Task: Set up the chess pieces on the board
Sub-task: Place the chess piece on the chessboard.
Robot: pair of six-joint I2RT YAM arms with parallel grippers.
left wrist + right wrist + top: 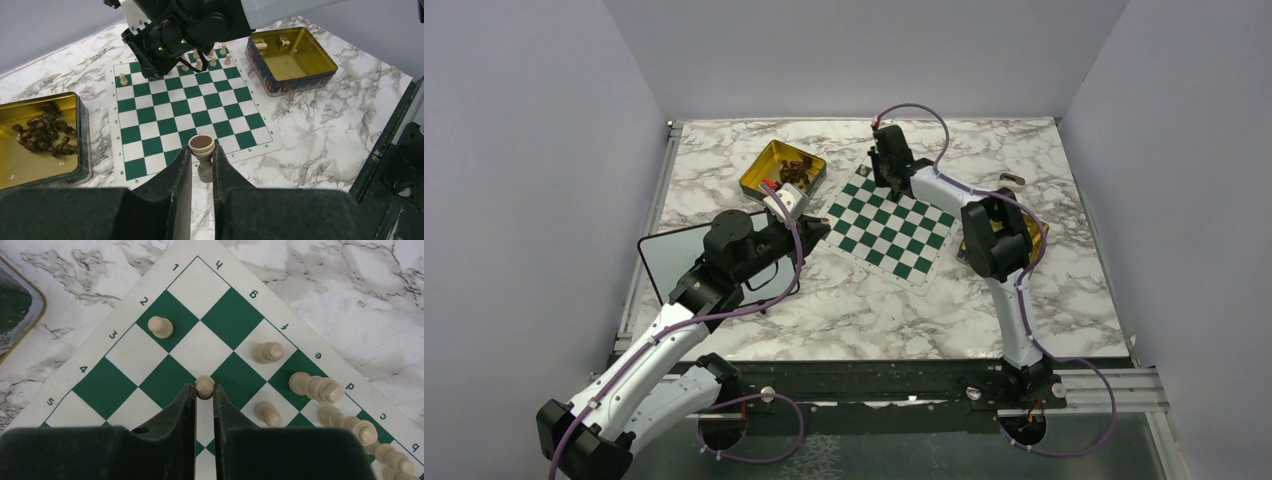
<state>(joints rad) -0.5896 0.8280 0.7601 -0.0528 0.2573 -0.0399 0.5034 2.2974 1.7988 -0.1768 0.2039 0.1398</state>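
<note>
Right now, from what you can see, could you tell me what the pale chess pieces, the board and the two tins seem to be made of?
Pale chess pieces: probably turned wood, matte beige without glare; plastic is possible.
Board: a thin printed mat, perhaps vinyl, lying flat with no visible thickness.
Tins: metal, judging by the shiny gold reflective insides.

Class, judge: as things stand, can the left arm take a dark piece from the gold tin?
Probably not yet: the left fingers are shut on a chess piece, though the dark pieces lie uncovered in the tin.
</note>
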